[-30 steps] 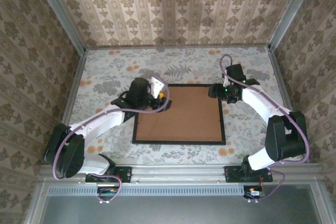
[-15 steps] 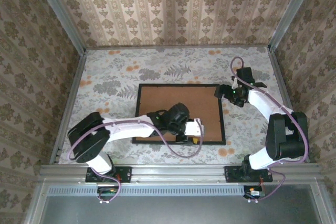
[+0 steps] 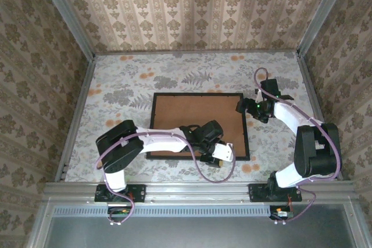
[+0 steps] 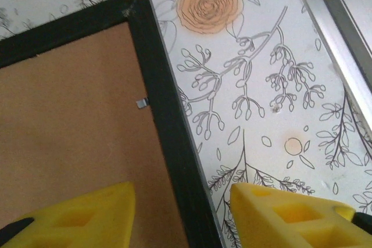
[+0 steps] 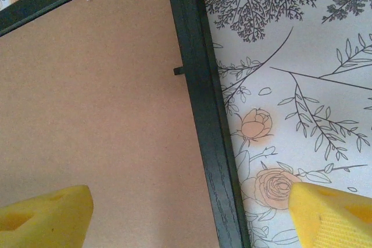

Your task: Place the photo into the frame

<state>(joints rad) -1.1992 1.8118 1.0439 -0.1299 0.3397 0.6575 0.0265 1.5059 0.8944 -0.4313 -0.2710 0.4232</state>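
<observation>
Frame (image 3: 197, 94) lies back-up on the table (image 3: 116, 85), brown backing board (image 3: 197, 125) inside. Left gripper (image 4: 183, 216) half-open straddles its near rail, and right gripper (image 5: 189, 219) wide its right rail. A careless closing could drag it crooked.

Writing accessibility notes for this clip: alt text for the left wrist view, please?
The left gripper, open, straddles one side of the black frame with its yellow fingertips. Brown backing board fills the frame, a small metal tab at its edge, on a floral tablecloth.
</observation>
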